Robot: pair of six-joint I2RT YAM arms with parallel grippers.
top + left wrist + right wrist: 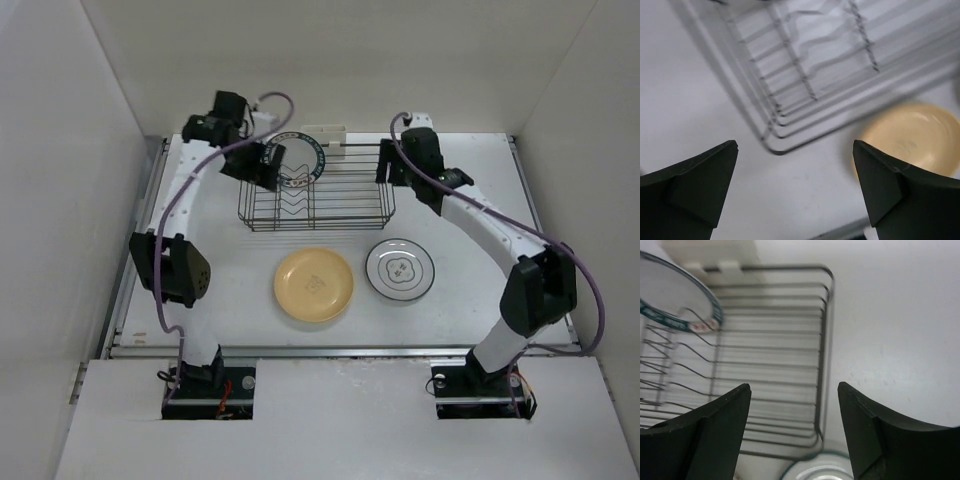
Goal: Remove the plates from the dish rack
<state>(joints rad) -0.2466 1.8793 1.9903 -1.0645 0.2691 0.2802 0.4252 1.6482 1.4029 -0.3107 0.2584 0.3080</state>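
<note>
Left tool (pixel 794 146) and right tool (pixel 793 387), both released, at opposite ends of the dish rack (pixel 315 205), far edge of tabletop (pixel 480 200). One plate (pixel 300 160) stands inside.

Left arm (pixel 183 197), right arm (pixel 482 217) outstretched, jaws apart

Fig.: lab-type robot test cell. Plain white panel walls (pixel 60 150) close in the bench on left, back & right; flat white tabletop (pixel 220 320) w/ a metal rail (pixel 340 351) along its near edge; two robot arms, left arm (pixel 180 200) & right arm (pixel 480 222), bases bolted side by side at that edge; purple cables (pixel 600 310) loop loose along each arm. Kitchen items look like test props: wire dish rack (pixel 316 205) mid-table; yellow plate (pixel 314 285) & white dark-rimmed plate (pixel 400 269) flat on the tabletop; patterned-rim plate (pixel 305 160) upright in the rack.
</note>
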